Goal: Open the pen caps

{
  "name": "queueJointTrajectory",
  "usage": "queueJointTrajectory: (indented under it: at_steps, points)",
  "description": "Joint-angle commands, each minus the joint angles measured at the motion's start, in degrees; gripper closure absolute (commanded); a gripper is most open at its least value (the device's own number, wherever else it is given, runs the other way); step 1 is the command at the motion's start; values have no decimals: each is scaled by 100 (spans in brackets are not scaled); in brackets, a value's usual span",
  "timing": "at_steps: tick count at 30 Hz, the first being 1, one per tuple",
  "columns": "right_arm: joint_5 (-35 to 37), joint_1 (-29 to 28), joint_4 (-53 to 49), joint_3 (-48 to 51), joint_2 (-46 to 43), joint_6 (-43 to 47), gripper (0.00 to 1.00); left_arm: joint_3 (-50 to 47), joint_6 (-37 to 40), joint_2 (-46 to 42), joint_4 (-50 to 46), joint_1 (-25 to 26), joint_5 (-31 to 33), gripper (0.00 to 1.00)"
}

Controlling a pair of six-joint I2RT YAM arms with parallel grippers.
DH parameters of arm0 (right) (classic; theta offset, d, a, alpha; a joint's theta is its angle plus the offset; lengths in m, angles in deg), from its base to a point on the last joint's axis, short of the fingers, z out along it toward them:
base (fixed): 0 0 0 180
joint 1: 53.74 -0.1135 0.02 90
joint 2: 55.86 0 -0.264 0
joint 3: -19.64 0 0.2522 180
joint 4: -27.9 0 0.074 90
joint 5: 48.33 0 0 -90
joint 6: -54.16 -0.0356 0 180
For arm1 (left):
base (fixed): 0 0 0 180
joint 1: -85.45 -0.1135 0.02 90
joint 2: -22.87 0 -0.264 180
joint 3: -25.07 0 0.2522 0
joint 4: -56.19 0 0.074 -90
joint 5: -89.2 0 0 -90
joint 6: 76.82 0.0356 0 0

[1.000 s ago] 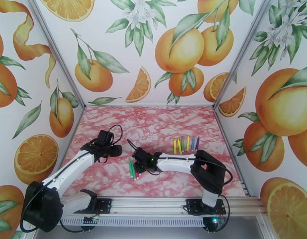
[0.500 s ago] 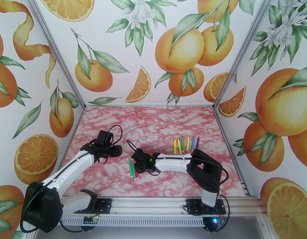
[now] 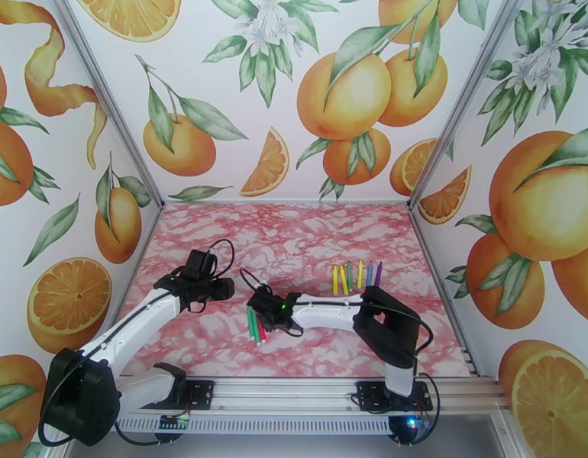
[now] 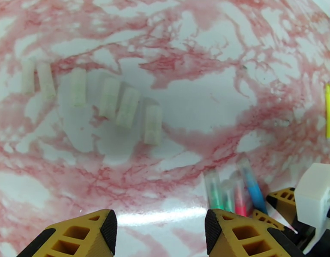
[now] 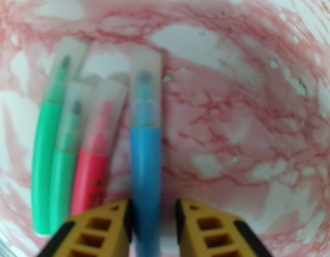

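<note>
From above, the left gripper (image 3: 220, 288) hangs over the pink tabletop (image 3: 309, 238). The right gripper (image 3: 256, 305) sits low by a bunch of pens (image 3: 255, 327). A row of pens (image 3: 356, 276) lies at its 2 o'clock.

The left wrist view shows its gripper half open, holding nothing. Six loose clear caps (image 4: 118, 103) lie at 11 o'clock.

In the right wrist view, the gripper is narrow around the blue pen (image 5: 145, 168); I cannot tell if it squeezes. Two green pens (image 5: 47, 142) and a red pen (image 5: 90, 172) lie at 10 o'clock, caps on.

Six clear caps (image 4: 110, 97) lie in a row on the marble table (image 4: 199, 95) — four capped pens (image 4: 240, 198) bunched nearby.
</note>
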Motion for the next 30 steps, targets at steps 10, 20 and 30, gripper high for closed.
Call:
queueJointTrajectory:
  at_steps: [10,20,30]
  points:
    - [234,-91,-171,-163,289,-79,75,-61,-17,-118,121,-38,-90,41]
    - [355,-78,22,67,-10,89,84,-63,-54,-184,343,-48,-430,41]
    - [520,-43,728,841,-995,233,87,-178,-347,-182,991,-38,-1209,41]
